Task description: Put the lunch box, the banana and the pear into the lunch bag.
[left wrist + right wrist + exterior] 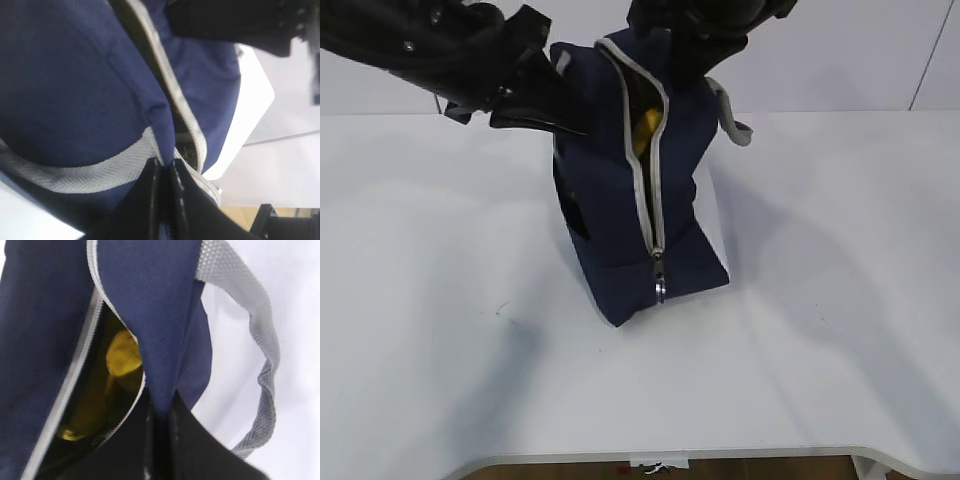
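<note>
Both pincers clenched on the floppy lunch bag (620, 200): left pincer (165, 167) and right pincer (160, 410) pinching its soft rim; yellow fruit inside.

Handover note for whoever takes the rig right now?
Left gripper: shut on the lunch bag fabric by the zipper.
Right gripper: shut on the bag's other flap, holding the mouth open.
Bag stands on the table, partly unzipped. Yellow fruit lies inside; banana or pear, cannot tell. Lunch box not visible.
Left: confirm all three are inside, release.
</note>
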Available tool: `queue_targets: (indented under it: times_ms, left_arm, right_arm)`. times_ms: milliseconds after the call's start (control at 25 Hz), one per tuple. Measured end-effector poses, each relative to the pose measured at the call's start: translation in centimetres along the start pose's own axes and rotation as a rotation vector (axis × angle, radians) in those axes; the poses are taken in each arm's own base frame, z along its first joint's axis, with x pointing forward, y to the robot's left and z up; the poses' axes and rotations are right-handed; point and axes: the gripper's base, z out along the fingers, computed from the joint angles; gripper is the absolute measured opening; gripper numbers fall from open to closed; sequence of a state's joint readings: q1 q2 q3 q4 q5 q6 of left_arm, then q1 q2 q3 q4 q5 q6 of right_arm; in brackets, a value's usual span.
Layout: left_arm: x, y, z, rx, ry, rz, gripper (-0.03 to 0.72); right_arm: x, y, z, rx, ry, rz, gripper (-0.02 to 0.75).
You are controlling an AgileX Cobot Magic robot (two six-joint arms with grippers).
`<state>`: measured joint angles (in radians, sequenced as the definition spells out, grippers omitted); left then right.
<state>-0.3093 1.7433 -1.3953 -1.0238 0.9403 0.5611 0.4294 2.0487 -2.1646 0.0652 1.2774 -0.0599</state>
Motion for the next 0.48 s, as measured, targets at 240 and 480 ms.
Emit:
queue_targets:
  times_ms: [240,480]
  left_arm:
    - [-0.36,0.26,0.48,-0.031,-0.044,0.004,-0.003]
    - [-0.52,0.39,0.46,-0.046,-0.061,0.025,0.068]
  right_arm:
    - [0.48,-0.25,0.8,0.023,0.032,0.009,0.0]
    - [0.48,-0.27,1.13,0.023,0.035,0.067,0.228]
